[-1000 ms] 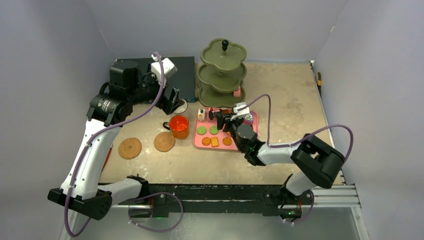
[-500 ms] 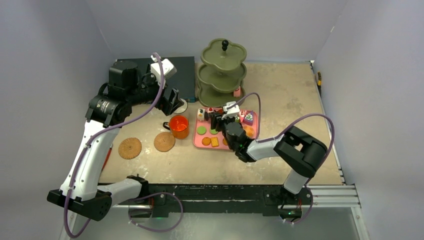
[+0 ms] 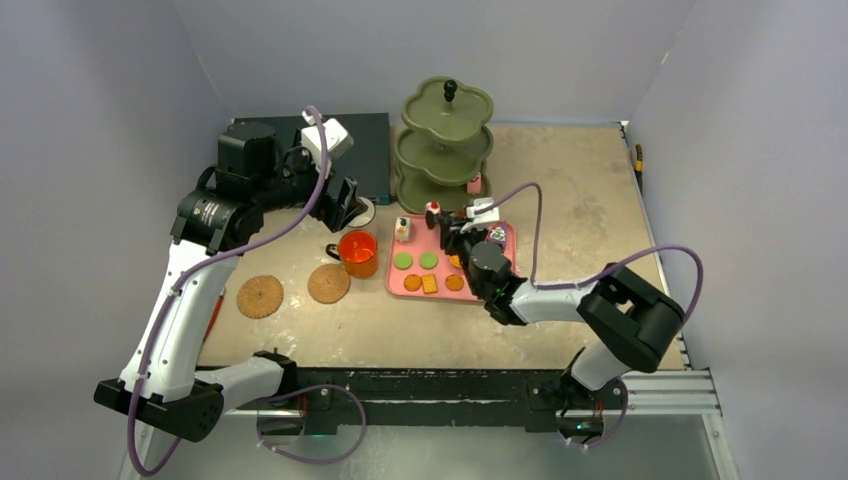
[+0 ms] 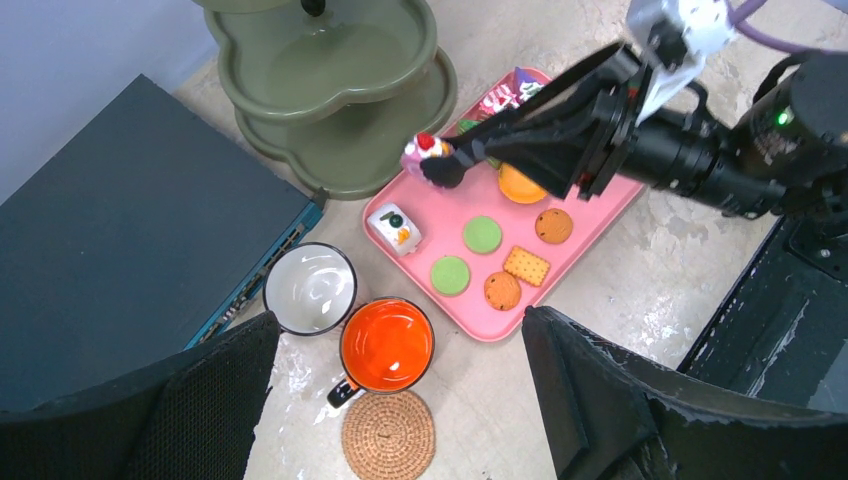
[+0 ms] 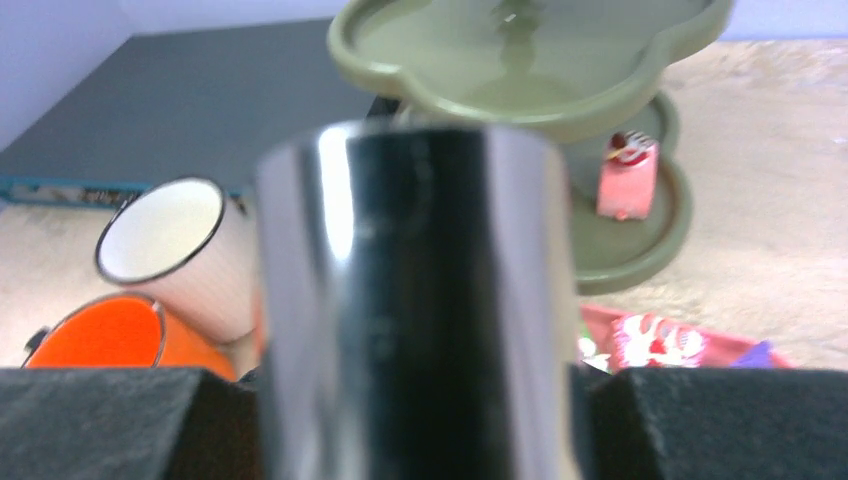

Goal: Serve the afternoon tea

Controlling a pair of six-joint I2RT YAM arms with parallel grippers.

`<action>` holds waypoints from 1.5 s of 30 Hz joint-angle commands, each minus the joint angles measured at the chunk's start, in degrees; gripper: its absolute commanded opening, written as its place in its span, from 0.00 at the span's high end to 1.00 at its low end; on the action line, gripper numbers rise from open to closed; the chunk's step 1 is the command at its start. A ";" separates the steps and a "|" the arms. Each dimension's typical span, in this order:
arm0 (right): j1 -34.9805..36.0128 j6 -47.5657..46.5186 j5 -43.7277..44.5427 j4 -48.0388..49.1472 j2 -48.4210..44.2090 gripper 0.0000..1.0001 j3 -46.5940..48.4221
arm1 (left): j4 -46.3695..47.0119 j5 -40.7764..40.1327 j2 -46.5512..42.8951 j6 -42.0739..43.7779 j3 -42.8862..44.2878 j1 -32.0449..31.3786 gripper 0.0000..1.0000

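My right gripper (image 3: 466,240) is shut on silver-and-black tongs (image 5: 415,300). The tongs' tip holds a tiny pink cake (image 4: 425,150) with a red top above the far edge of the pink tray (image 4: 450,225), just in front of the olive-green three-tier stand (image 3: 446,145). Another pink cake (image 5: 628,175) sits on the stand's bottom tier. Green biscuits (image 4: 482,234) and orange ones lie on the tray. My left gripper (image 4: 390,400) is open and empty, high above the white mug (image 4: 310,288) and orange mug (image 4: 387,344). Two cork coasters (image 3: 260,296) (image 3: 329,284) lie left of the tray.
A flat dark-blue box (image 3: 375,140) lies at the back left, touching the stand's side. A small white cake (image 4: 394,226) sits at the tray's left corner. Grey walls close in the back and both sides.
My right gripper swung left over the tray, then back right, and the pink cake now hangs raised in the tongs near the stand. The left arm has not moved.
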 commanded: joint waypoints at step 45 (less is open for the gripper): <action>-16.99 -3.82 -7.48 16.86 12.15 0.50 4.25 | 0.93 1.54 0.98 0.93 0.32 -0.19 0.09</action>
